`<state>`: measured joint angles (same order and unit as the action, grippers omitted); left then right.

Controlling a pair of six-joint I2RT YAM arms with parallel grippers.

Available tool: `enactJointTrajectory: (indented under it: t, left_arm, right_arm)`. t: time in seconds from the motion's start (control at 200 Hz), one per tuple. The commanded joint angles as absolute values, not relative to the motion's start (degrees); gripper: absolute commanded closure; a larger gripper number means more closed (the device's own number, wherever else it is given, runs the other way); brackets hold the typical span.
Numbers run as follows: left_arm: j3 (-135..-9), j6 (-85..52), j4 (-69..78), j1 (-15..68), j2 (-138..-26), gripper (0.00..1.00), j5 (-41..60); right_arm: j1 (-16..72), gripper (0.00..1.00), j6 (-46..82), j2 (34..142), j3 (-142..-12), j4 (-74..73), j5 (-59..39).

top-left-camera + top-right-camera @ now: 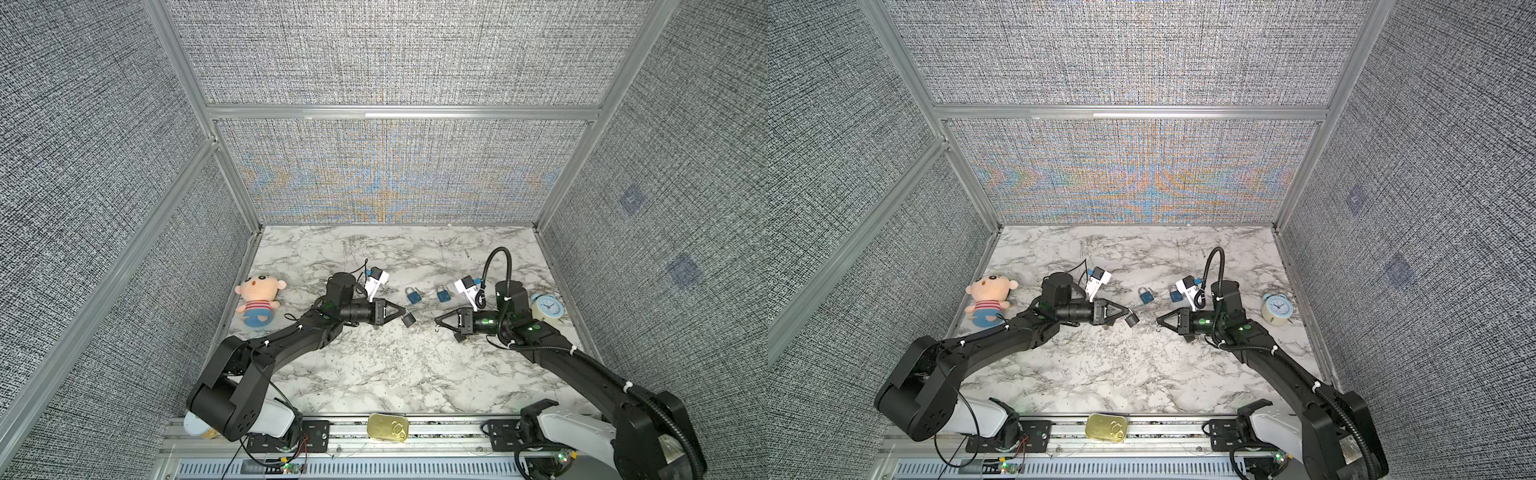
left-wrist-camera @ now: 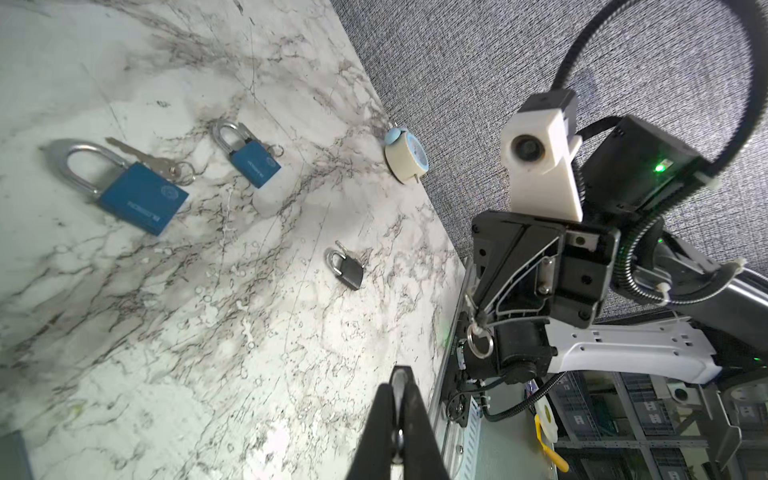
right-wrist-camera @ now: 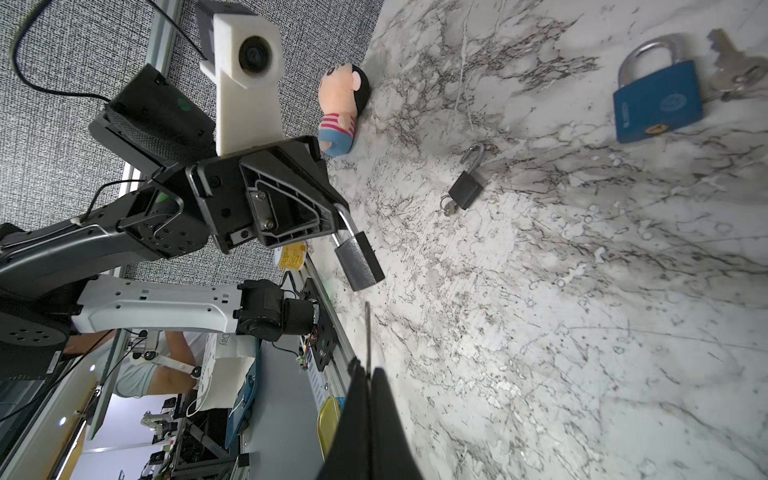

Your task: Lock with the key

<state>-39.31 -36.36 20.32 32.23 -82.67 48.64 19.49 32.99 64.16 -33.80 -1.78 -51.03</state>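
Left fingers [image 3: 328,210] pinch the small black padlock [image 3: 359,262] by its shackle, so its stiff metal body likely swings; right fingers [image 3: 386,424] nip the thin, probably slippery key [image 3: 367,332] by its head

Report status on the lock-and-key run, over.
Left gripper shut on black padlock, by the shackle. Right gripper shut on key. Key not yet in lock; nothing between them.

Marble table [image 1: 374,374]: blue padlocks [image 1: 413,296], black padlock [image 2: 348,272], plush doll [image 1: 258,301], alarm clock [image 1: 547,308].
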Motion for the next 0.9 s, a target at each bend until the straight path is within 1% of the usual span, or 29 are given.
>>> enactJointTrajectory:
  t: [0.0, 0.39, 0.645, 0.895]
  left_arm:
    - [-39.9, -34.0, 18.1, 33.5, -82.8, 1.00, 47.2]
    - [-40.9, -34.2, 18.9, 37.6, -86.6, 1.00, 45.4]
    - [-40.9, -37.2, 23.7, 39.3, -92.4, 1.00, 45.3]
    - [-42.2, -38.7, 24.9, 40.1, -98.0, 1.00, 44.8]
  right_arm:
    - [19.4, 1.00, 32.1, 63.8, -34.0, 0.2, -50.0]
    - [19.0, 1.00, 31.8, 62.4, -33.5, 1.7, -49.6]
    - [18.4, 1.00, 31.4, 61.4, -33.3, 2.7, -49.6]
    - [17.9, 1.00, 31.3, 60.7, -32.7, 3.1, -49.5]
